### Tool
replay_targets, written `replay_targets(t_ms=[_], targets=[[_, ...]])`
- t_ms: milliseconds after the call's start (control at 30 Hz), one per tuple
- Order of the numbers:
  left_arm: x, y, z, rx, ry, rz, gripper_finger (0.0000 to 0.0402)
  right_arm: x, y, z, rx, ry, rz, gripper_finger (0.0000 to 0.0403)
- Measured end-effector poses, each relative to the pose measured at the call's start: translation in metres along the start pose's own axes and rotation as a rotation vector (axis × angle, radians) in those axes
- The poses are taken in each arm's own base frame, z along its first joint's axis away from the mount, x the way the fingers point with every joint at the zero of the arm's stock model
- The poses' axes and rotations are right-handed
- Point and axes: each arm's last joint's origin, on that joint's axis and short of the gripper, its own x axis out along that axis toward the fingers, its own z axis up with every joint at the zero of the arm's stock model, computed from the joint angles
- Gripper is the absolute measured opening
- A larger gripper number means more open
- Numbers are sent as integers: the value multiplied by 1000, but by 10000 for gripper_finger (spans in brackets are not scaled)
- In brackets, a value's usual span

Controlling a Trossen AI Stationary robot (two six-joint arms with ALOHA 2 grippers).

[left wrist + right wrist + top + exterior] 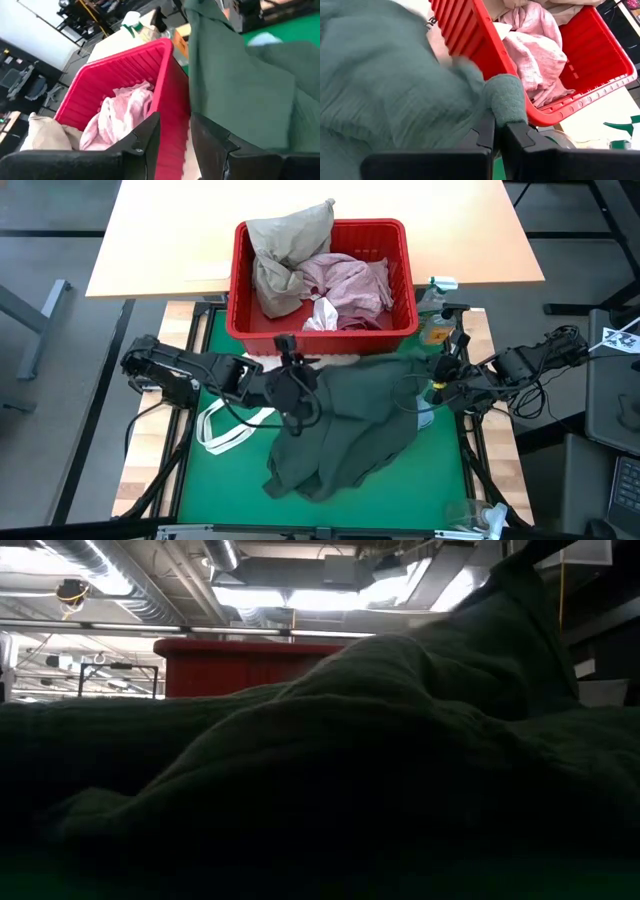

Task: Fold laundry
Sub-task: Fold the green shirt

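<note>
Down at six o'clock on the green mat, the dark grey-green garment lies rumpled and spread wide, its bulk filling the low view and blocking most of the room behind. Just beside it at nine o'clock, the white tote bag peeks out from under the left arm, loop handles on the mat.

Moving up to the middle: the left gripper sits at the garment's ten o'clock edge, fingers parted with a clear gap and nothing between them; the wrist view shows the cloth hanging just alongside, not pinched. Across at three o'clock, the right gripper has its fingers pressed together on a fold of the grey-green cloth, a rolled corner bulging out above the tips, held up in the air clear of the red basket.

At two o'clock by the basket's corner stands a bottle with a green and white top.

Farther out at twelve o'clock, the basket sits at the mat's far edge, partly on the wooden table. Inside: a beige-khaki garment heaped on its left side, a mottled pink garment on the right, and a small white piece at the front wall.
</note>
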Motion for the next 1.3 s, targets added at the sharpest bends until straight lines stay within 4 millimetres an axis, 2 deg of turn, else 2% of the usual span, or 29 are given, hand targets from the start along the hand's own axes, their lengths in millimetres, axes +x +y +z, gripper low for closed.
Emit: replay_targets(t_ms=[133,300,400,600,833,1000,1133,1300], targets=[[-6,-8,-4,-66,22,-106,105,0,0,0,0,1,1,15],[-16,-30,-7,-336,105,-500,105,0,1,-1,0,21,43,14],[-25,-54,-16,-391,180,-644,105,0,3,-1,1,43,88,15],[-39,-110,-44,-304,188,-728,105,0,4,-2,1,74,154,14],[-46,-165,-70,-365,1,-841,105,-1,6,-3,0,95,197,14],[-43,-188,-91,-510,-130,-890,105,-1,6,-3,0,97,204,14],[-44,-200,-111,-613,-64,-920,105,-1,6,-3,1,97,204,14],[-45,-206,-128,-618,-14,-906,105,-1,6,-3,0,97,204,14]])
